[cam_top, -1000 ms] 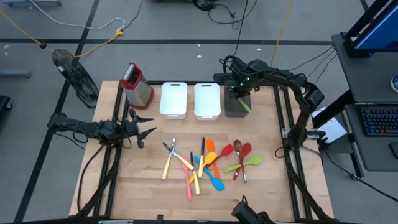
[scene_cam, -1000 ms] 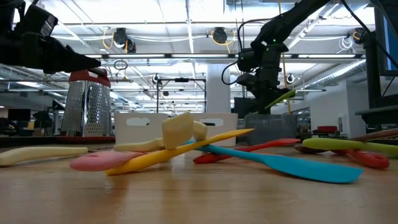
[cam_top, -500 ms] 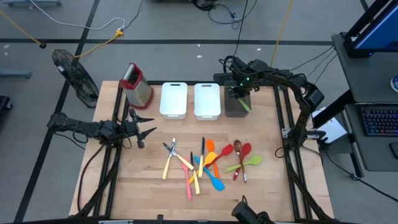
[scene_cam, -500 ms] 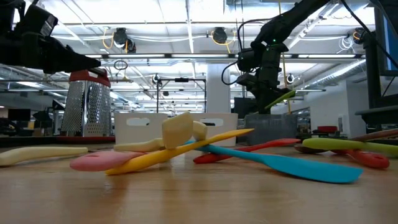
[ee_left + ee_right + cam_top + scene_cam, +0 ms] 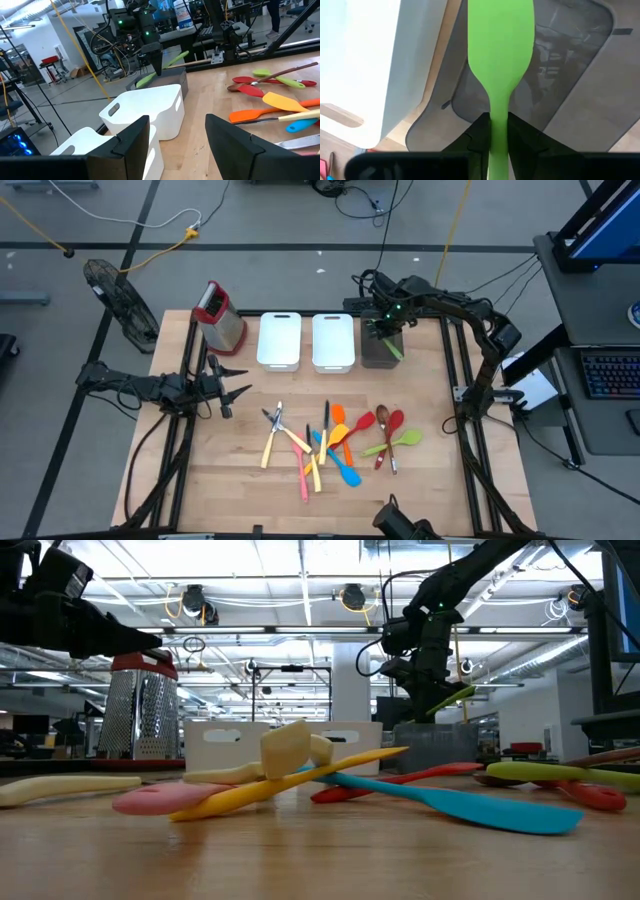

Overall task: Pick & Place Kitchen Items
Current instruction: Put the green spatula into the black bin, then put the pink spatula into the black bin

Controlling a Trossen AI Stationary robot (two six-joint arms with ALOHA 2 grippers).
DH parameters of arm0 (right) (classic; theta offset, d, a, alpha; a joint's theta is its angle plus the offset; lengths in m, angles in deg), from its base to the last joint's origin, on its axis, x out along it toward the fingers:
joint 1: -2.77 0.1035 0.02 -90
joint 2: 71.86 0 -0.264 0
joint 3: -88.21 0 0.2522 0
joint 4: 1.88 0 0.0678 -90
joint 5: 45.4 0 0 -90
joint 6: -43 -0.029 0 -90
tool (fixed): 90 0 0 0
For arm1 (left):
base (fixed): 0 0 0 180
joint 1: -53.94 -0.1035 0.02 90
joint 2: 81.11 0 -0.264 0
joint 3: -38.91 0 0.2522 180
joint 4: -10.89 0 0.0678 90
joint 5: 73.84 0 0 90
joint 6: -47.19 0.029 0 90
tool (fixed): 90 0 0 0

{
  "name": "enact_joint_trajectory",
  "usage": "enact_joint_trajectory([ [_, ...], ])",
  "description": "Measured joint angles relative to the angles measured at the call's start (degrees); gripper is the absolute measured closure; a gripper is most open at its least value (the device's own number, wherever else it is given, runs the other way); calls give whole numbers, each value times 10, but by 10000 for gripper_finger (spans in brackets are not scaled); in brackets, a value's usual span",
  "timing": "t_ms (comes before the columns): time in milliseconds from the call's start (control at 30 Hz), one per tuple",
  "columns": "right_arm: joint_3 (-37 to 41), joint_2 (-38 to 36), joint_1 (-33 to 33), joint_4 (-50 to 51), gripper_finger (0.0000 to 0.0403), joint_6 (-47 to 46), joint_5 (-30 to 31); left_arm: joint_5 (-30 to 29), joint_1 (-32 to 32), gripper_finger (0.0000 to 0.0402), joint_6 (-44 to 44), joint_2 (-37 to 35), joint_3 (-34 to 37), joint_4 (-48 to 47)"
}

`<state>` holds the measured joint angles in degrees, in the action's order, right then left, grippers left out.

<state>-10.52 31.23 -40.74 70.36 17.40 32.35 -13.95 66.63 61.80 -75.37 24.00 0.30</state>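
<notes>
My right gripper (image 5: 386,330) is at the table's far right, above the dark bin (image 5: 378,355), and is shut on a green spatula (image 5: 500,45). The spatula's blade (image 5: 145,79) points down into the bin's opening (image 5: 560,75). Its handle end (image 5: 455,696) slants up behind the fingers. The other kitchen items (image 5: 325,442), coloured spoons and spatulas and yellow-handled pieces, lie in a loose heap on the table's middle. My left gripper (image 5: 238,392) waits open and level at the table's left edge, touching nothing. My right gripper pinches the green spatula's handle (image 5: 498,125) between its two fingers, just behind the neck where the blade widens. The fingers come from above, slanting steeply down, and lie across the handle. The spatula hangs tilted, blade lowest over the dark bin. I cannot tell whether the blade touches the bin.
Two white bins (image 5: 279,340) (image 5: 332,340) stand side by side left of the dark bin along the far edge. A red-topped metal grater (image 5: 220,315) stands at the far left corner. Bare wood lies between the heap and the bins.
</notes>
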Motion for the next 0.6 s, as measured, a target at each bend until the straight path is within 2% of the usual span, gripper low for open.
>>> enact_joint_trajectory([
  [300, 0, 0, 0, -18, 258, -7, 1, 0, 0, 201, 0, 0, 0, 0],
  [600, 0, -4, 0, -17, 239, -7, 1, 0, 0, 201, 0, 0, 0, 0],
])
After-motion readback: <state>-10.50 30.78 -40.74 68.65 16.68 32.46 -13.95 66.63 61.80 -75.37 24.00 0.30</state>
